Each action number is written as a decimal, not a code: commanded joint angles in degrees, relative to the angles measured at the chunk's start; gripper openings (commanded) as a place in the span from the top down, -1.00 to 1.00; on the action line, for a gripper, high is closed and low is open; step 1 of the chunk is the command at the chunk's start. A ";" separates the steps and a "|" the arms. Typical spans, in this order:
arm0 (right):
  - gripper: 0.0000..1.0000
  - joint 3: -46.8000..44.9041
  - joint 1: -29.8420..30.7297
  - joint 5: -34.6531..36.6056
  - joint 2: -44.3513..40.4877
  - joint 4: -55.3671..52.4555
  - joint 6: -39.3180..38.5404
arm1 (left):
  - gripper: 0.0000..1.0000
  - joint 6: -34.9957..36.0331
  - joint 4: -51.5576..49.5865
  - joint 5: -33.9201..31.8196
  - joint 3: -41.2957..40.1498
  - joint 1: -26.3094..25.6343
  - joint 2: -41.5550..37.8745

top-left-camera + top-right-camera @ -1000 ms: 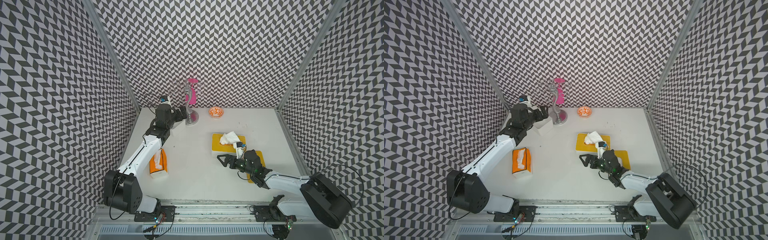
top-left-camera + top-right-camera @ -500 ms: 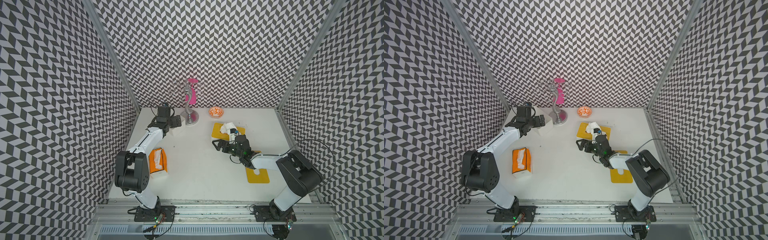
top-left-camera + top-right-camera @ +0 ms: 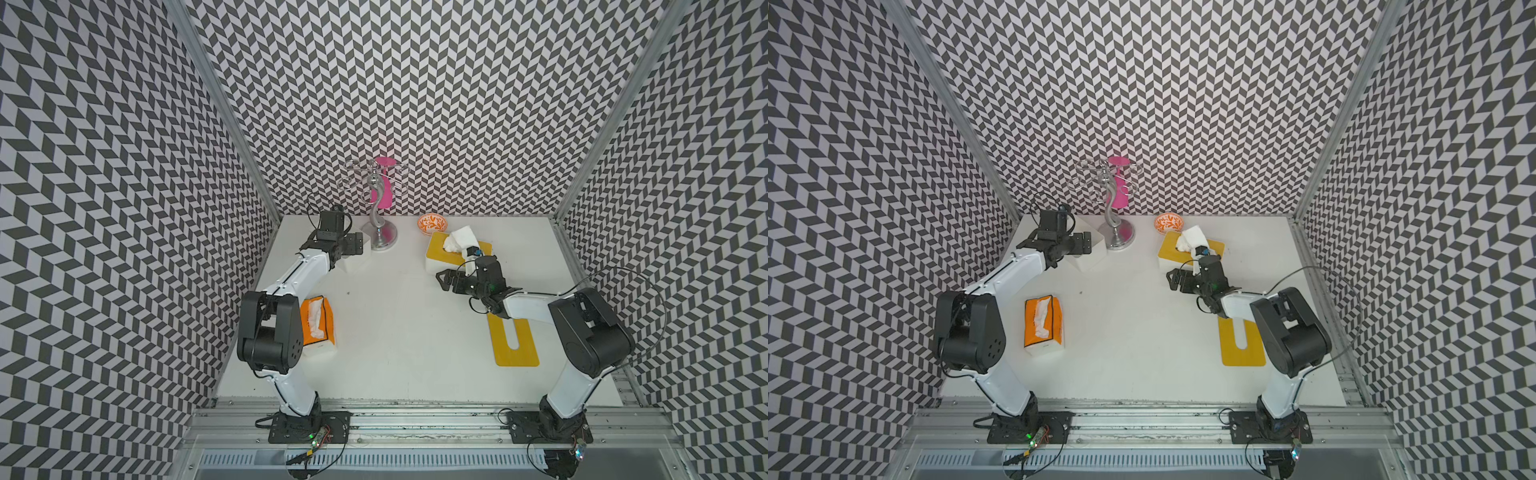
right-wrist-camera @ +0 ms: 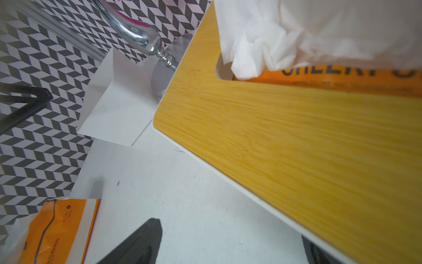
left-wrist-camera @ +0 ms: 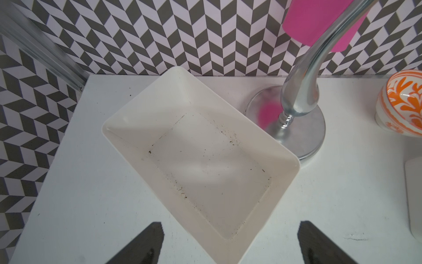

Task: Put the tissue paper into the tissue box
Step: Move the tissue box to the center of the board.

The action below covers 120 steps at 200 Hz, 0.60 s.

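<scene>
An orange pack of tissue paper (image 3: 316, 319) (image 3: 1042, 320) lies on the table by the left arm; its corner shows in the right wrist view (image 4: 52, 228). An empty, lidless white tissue box (image 3: 355, 258) (image 5: 205, 160) stands at the back left. My left gripper (image 3: 353, 245) (image 5: 230, 226) hovers open just over its near corner, holding nothing. My right gripper (image 3: 455, 271) (image 4: 230, 228) is open beside a second box with a yellow lid (image 3: 453, 254) (image 4: 285, 141), one finger tucked under the lid's edge. White tissue (image 3: 460, 239) sticks out of that lid.
A loose yellow slotted lid (image 3: 515, 338) lies under the right forearm. A chrome stand (image 3: 378, 232) with a pink piece behind it stands right beside the white box. An orange patterned bowl (image 3: 432, 224) sits at the back. Patterned walls close three sides.
The yellow-lidded box has shifted toward the back wall and bowl, my right gripper moving back with it. The left arm has folded lower, its gripper staying over the white box.
</scene>
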 commanded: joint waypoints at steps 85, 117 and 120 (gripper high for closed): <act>-0.99 2.99 -5.04 3.41 -0.94 -3.65 -8.09 | -0.91 4.56 -1.98 -2.96 1.85 -1.95 3.89; -0.99 1.92 -5.52 2.80 -5.20 -5.00 -8.97 | -0.84 4.80 -2.22 -2.73 2.49 -1.91 5.37; -0.99 1.63 -5.52 2.50 -5.75 -4.93 -8.85 | -0.83 4.84 -2.30 -2.64 2.51 -1.93 5.55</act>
